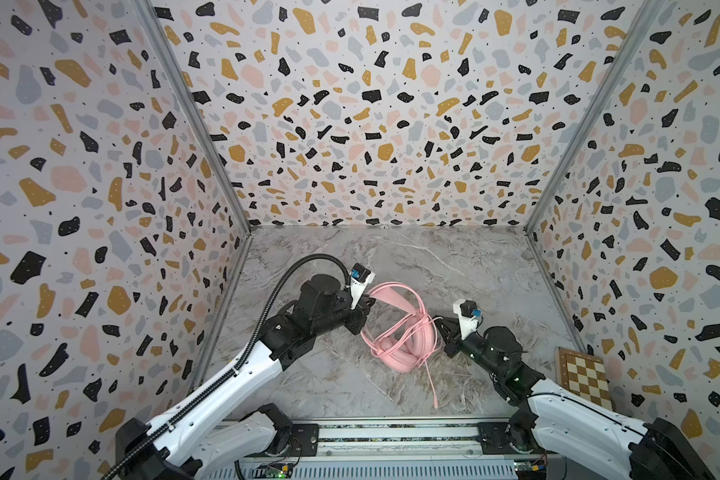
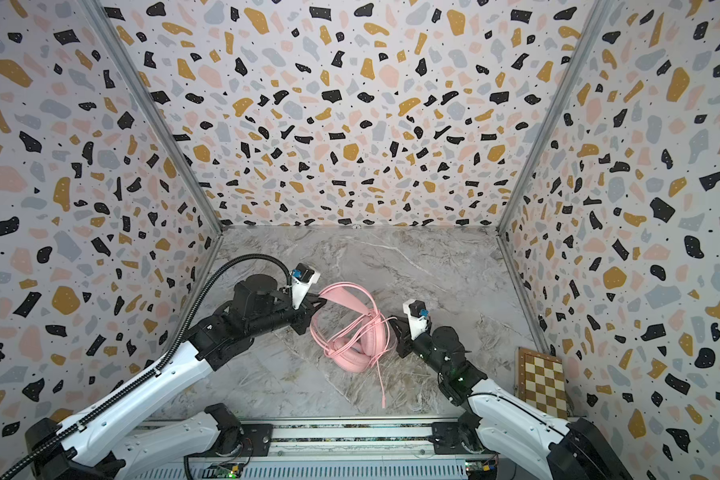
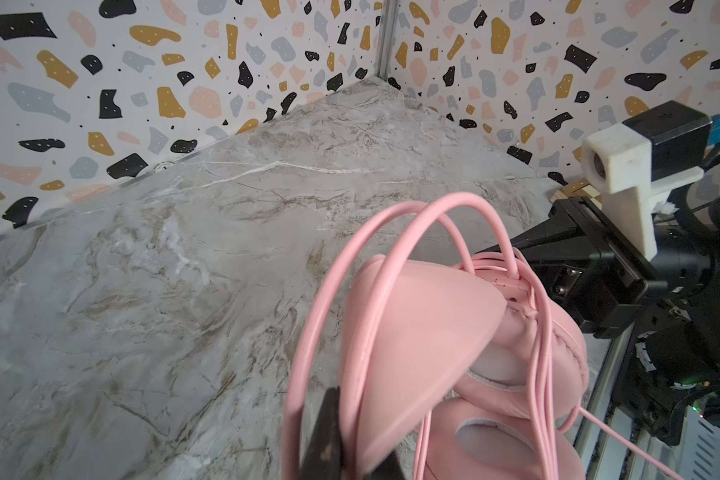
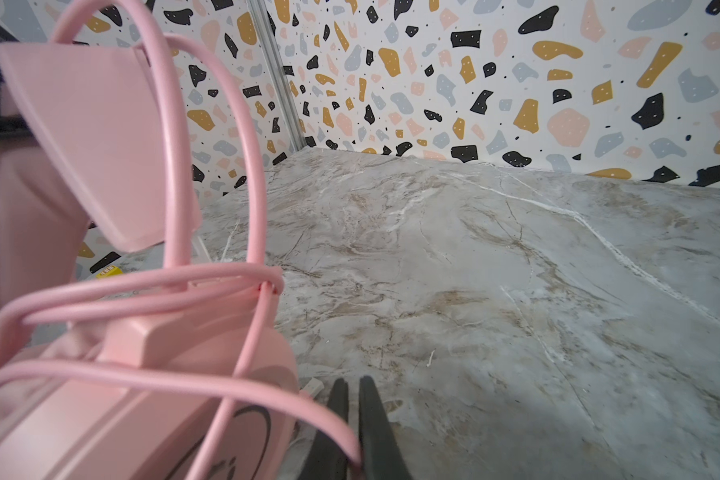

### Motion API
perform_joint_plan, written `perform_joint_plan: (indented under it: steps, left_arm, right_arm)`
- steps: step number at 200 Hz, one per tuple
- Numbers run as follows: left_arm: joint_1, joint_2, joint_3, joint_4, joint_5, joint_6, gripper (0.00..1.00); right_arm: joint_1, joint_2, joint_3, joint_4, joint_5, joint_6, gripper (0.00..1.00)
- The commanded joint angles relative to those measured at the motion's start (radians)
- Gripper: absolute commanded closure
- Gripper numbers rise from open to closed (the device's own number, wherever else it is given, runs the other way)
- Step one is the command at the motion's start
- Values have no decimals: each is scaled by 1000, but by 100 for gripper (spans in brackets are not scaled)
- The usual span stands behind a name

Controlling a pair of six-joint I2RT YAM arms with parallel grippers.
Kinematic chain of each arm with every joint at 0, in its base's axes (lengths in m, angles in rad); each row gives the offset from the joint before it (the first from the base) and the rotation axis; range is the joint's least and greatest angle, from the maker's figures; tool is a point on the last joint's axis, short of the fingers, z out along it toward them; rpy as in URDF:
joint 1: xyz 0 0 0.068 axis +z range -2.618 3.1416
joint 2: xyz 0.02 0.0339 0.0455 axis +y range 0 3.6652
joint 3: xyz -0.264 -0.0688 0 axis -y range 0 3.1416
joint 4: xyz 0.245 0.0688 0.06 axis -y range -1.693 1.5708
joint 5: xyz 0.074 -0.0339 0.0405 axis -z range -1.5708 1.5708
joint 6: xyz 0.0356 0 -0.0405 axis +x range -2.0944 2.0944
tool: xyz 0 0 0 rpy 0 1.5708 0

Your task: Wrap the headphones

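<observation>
The left gripper [image 1: 366, 302] [image 2: 314, 300] is closed tight on the headband [image 1: 385, 291] of the headphones [image 1: 404, 351] [image 2: 354, 353]. In the left wrist view the wide pink strap [image 3: 412, 332] is pinched between the two black fingers [image 3: 327, 432], and the thin wire hoops arch away from the jaws just beside it. The earcups [image 3: 516, 361] hang beyond these jaws, in the air above the table [image 1: 433, 257], so the headset hangs roughly upright with its top in the grip.

The right gripper [image 1: 443, 328] [image 2: 393, 328] sits just beside the earcups, on the side away from the left jaws. Its jaws are all but together. In the right wrist view the cable [image 4: 142, 374] runs across the earcup shell and passes in between the fingers [image 4: 375, 415], which are nipped on it. Several loops of cable cross the headset between the two grippers. A loose tail [image 1: 431, 382] [image 2: 381, 382] trails from near the right jaws through the air above the table toward the robot's base and ends in the plug [image 1: 436, 405].
</observation>
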Motion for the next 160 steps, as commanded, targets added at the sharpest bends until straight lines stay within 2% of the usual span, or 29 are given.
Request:
perform_joint_plan:
  steps: [1,19,34,60,120,160]
  left_arm:
    - [27,-37,7,127,133,-57,100]
    - [39,-35,9,101,125,-37,100]
    - [47,-37,19,53,91,-6,100]
    - [67,-53,6,60,103,-15,100]
    - [74,-53,4,64,109,-21,100]
    - [83,-50,5,86,151,-45,100]
  right_arm:
    - [-19,3,43,-90,139,28,87]
    - [-50,25,61,-148,187,55,82]
    - [-90,45,67,-163,156,73,76]
    - [-111,56,69,-166,136,85,68]
    - [-116,71,66,-138,92,84,68]
    - [-127,82,68,-136,75,90,68]
